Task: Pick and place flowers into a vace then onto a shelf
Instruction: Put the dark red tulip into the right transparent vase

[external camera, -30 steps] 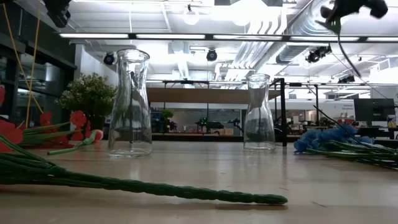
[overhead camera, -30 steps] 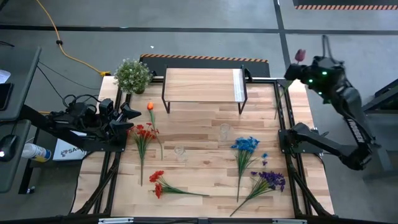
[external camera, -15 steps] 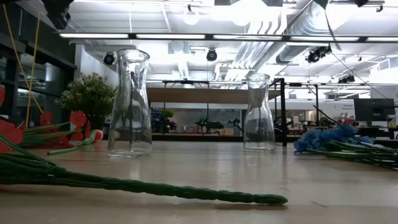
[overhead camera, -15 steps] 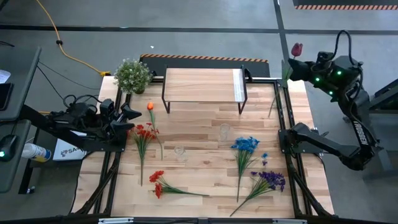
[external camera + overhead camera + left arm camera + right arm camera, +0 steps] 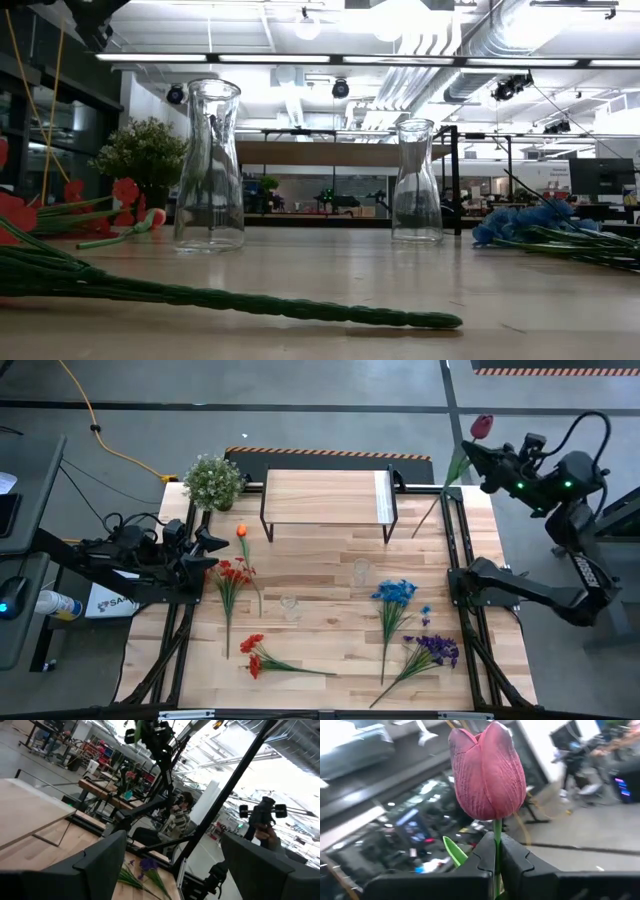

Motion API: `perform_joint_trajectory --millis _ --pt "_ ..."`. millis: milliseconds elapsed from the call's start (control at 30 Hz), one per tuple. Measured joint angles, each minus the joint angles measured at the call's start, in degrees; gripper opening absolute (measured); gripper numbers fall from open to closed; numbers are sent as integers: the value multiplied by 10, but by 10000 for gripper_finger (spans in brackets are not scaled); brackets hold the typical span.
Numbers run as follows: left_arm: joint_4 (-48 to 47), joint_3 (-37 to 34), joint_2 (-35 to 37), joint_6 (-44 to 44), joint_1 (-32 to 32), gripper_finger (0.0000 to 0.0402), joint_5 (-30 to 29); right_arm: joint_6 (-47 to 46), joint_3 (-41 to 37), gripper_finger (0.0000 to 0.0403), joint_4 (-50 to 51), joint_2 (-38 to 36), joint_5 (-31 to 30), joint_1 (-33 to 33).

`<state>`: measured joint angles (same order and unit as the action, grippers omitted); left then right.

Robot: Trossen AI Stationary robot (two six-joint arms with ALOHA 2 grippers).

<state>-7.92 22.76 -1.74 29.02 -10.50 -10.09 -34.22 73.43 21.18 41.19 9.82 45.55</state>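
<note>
Right hand (image 5: 476,457) was clamped on the stem of the dark red tulip (image 5: 481,426), held high past the bench's (image 5: 330,630) far right corner. Left hand (image 5: 212,546) waited spread wide at the left edge, beside red flowers (image 5: 232,572). Shelf (image 5: 325,497) was bare.

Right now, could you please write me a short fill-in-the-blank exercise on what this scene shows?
1. The right pincer is shut on the stem of a dark red ____.
2. The shelf has ____ vases on it.
3. The two glass vases hold ____ flowers.
4. The orange tulip lies nearest the ____ pincer.

Missing words: tulip; no; no; left
</note>
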Motion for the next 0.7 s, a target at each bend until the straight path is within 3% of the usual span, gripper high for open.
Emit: perform_joint_trajectory --millis 467,700 --pt "0 0 0 2 0 358 -1 72 0 3 -131 105 -55 -189" --pt "0 0 0 2 0 358 -1 101 -1 8 -139 151 -65 -244"
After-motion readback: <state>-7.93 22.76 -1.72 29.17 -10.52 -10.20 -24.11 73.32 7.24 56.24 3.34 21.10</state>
